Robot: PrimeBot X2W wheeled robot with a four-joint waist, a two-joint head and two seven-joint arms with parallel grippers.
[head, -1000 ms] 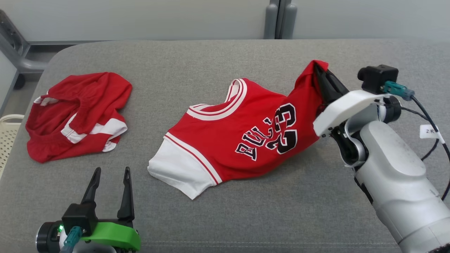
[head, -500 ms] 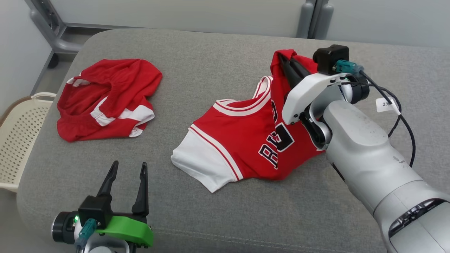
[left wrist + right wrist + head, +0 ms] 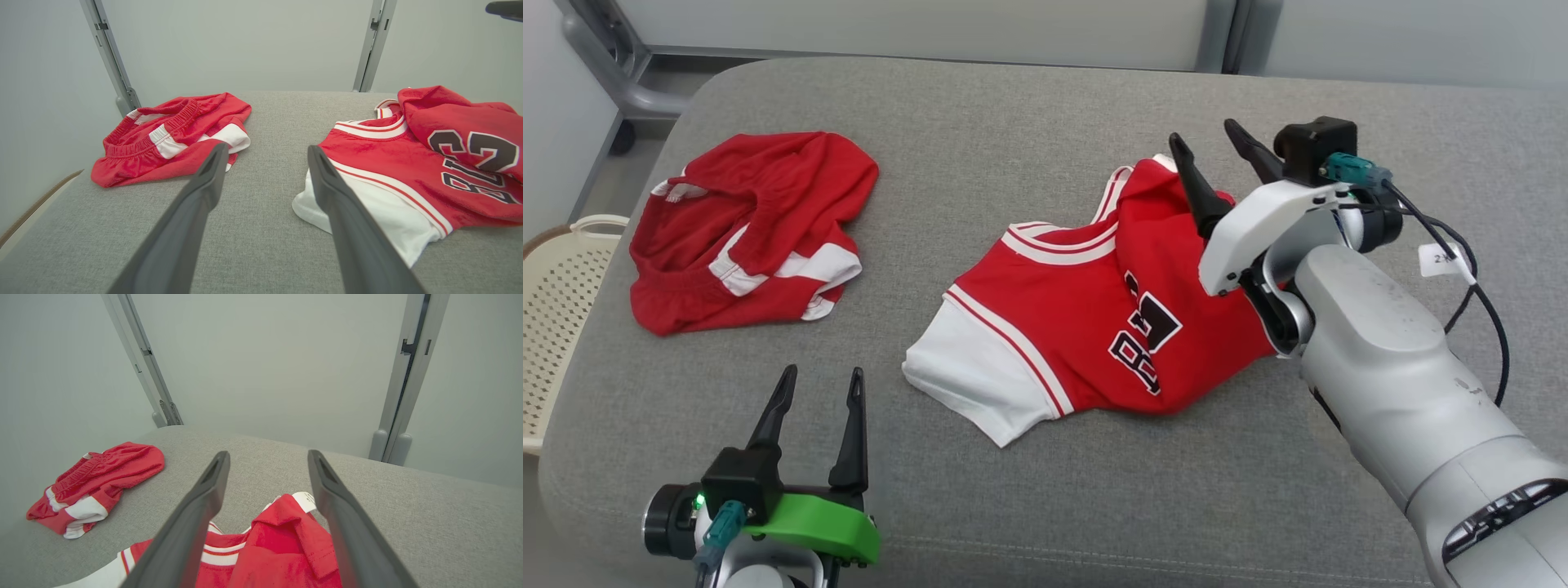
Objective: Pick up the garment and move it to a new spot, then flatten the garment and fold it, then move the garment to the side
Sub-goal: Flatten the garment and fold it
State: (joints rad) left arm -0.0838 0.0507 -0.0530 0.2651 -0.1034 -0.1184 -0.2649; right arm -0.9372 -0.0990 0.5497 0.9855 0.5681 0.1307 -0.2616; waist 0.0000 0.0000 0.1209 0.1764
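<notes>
The right gripper (image 3: 1205,135) has just spread its fingers, releasing the red white-sleeved basketball jersey (image 3: 1078,318). Its hem seems folded over, though rumpled. The left gripper (image 3: 822,373) idles, fingers apart.

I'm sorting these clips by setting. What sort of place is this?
Probably a test room set up for folding clothes: a grey padded table against plain wall panels, a red jersey and shorts on it, a basket beside it.
</notes>
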